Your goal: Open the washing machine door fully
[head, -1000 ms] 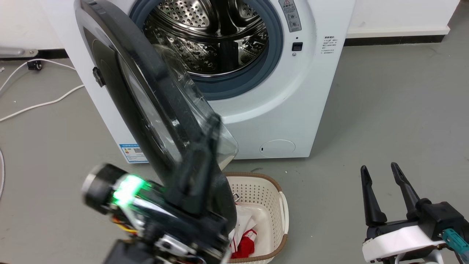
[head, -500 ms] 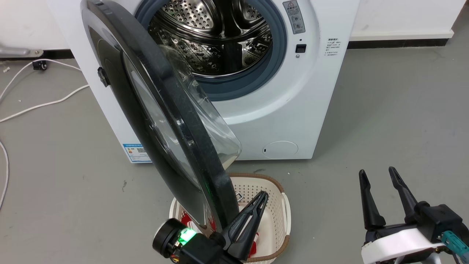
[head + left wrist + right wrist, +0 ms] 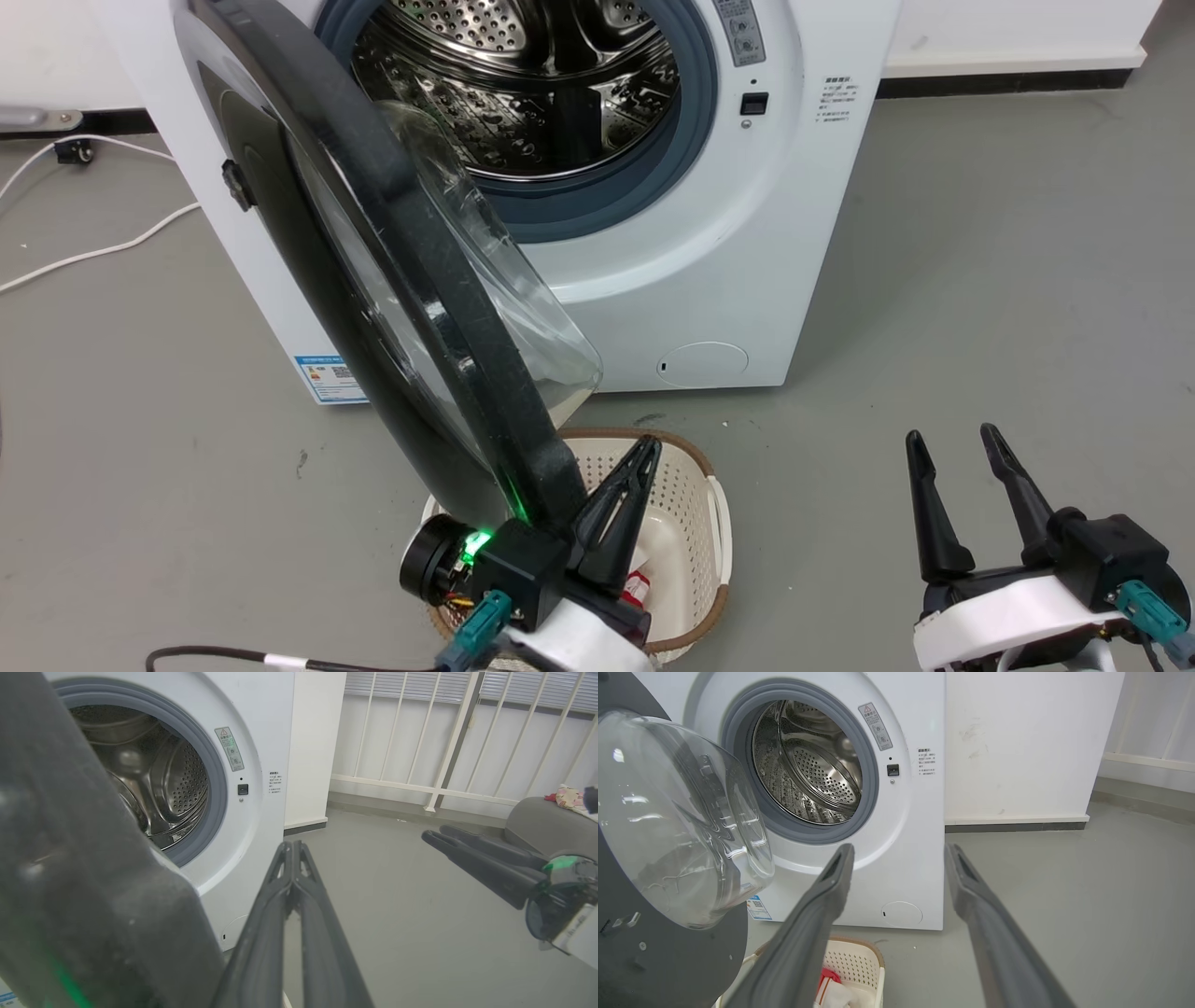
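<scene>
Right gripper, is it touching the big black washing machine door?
Apart. In the head view, bare grey floor lies between the open right gripper and the washing machine door.

Left hand point(image 3: 644, 450) pinched closed, right hand point(image 3: 950, 435) spread

The washing machine door point(image 3: 93, 896) is seen as a dark, blurred edge across the left side, just beside the left gripper point(image 3: 292, 845); contact cannot be told. The fingers point(image 3: 264, 933) are pressed together, nothing held between them. The white washing machine point(image 3: 266, 728) is shown behind with its opening uncovered, steel drum point(image 3: 159, 784) and grey rubber ring point(image 3: 215, 788) exposed. A warning label point(image 3: 229, 749) and a small black latch point(image 3: 242, 789) are noted right of the ring. The right gripper point(image 3: 435, 833) is seen at the right, well apart, over grey floor point(image 3: 397, 914). A white railing point(image 3: 448, 742) is seen behind.
</scene>
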Robot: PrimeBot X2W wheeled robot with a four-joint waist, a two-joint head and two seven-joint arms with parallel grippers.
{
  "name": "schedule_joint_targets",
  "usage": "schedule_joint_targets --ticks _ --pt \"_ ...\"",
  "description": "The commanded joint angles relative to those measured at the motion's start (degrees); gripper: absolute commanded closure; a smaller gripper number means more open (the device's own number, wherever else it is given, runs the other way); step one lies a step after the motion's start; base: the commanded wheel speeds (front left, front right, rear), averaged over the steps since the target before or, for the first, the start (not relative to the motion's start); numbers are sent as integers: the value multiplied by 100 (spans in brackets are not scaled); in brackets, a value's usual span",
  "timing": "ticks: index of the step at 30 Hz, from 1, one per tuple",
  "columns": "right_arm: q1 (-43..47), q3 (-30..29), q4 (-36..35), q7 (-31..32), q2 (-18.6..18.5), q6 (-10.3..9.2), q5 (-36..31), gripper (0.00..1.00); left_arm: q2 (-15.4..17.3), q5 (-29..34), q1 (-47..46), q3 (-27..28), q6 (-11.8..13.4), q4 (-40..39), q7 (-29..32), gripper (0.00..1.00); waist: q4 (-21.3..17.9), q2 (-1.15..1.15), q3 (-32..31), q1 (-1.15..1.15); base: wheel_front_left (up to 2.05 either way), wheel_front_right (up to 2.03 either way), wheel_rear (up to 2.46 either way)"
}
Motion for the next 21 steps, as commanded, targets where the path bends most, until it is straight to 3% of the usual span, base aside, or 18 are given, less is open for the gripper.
schedule_joint_targets --ticks 1,12,21 --pt "-57 10 3 2 19 -4 4 0 -2 -17 -57 22 43 30 -23 100 -13 0 6 0 0 0 0" --pt "-116 27 94 -20 19 -4 107 0 48 -196 -268 170 336 494 -128 100 -33 0 81 0 0 0 0" --pt "-97 59 161 -43 18 -4 169 0 244 -200 117 323 593 207 -172 100 1 0 56 0 0 0 0"
